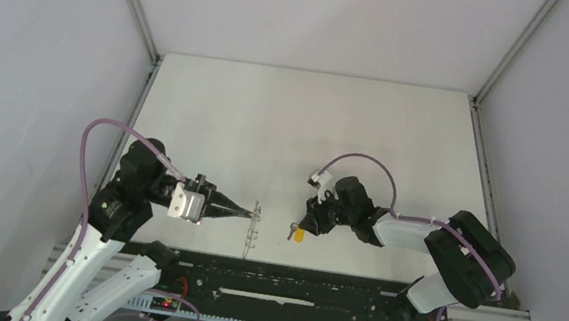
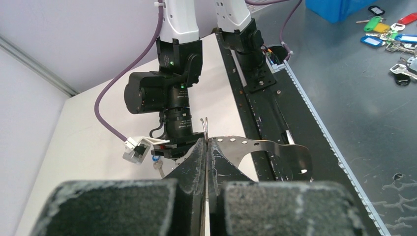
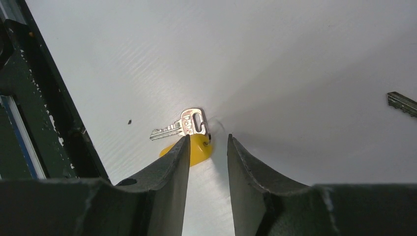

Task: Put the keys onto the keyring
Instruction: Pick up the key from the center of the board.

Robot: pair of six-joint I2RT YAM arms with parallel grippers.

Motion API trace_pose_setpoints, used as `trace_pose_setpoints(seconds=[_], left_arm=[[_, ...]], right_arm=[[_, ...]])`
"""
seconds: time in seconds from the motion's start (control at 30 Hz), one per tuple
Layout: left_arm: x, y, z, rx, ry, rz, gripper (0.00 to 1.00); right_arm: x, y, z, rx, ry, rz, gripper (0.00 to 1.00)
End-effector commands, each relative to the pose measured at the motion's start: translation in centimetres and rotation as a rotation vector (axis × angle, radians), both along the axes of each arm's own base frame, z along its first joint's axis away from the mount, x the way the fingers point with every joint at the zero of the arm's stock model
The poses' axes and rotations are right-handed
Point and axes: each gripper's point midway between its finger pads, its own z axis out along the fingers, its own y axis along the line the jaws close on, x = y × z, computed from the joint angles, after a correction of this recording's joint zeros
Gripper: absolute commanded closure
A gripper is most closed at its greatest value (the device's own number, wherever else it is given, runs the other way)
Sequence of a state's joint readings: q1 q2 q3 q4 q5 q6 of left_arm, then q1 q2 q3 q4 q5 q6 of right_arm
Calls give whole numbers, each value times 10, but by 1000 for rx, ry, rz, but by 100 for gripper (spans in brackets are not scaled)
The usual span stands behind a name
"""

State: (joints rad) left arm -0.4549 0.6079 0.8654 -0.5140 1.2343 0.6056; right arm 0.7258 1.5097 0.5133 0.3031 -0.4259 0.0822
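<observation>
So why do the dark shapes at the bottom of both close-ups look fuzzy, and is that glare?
Left wrist view: the left gripper sits too near the camera, out of focus. Right wrist view: same for the right gripper; the yellow key is sharp, with no glare patch on the table.

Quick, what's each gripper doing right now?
Left gripper: closed, holding the keyring.
Right gripper: open over the yellow key, not gripping it.
</observation>
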Motion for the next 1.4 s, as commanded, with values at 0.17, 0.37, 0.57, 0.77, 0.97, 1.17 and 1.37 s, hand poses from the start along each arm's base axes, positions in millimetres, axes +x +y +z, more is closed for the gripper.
trace_pose_setpoints(seconds=[0.17, 0.37, 0.57, 0.77, 0.97, 1.17, 1.37], left_arm=[[0, 1, 19, -28, -76, 5, 100], [0, 2, 20, -27, -81, 5, 100], [-1, 2, 19, -25, -84, 6, 100], [-2, 3, 19, -23, -79, 7, 100], [-1, 2, 16, -14, -51, 5, 100], [-4, 0, 21, -22, -32, -33, 100], [-7, -2, 27, -26, -10, -65, 100]], right_arm=[[0, 11, 5, 57, 1, 33, 60], [-2, 8, 3, 53, 9, 38, 65], [-4, 9, 6, 76, 20, 56, 89], [-5, 11, 19, 99, -17, 86, 100], [-19, 14, 73, 115, -235, 156, 100], [-43, 6, 168, 178, -597, 231, 100], [-70, 4, 231, 165, -796, 383, 100]])
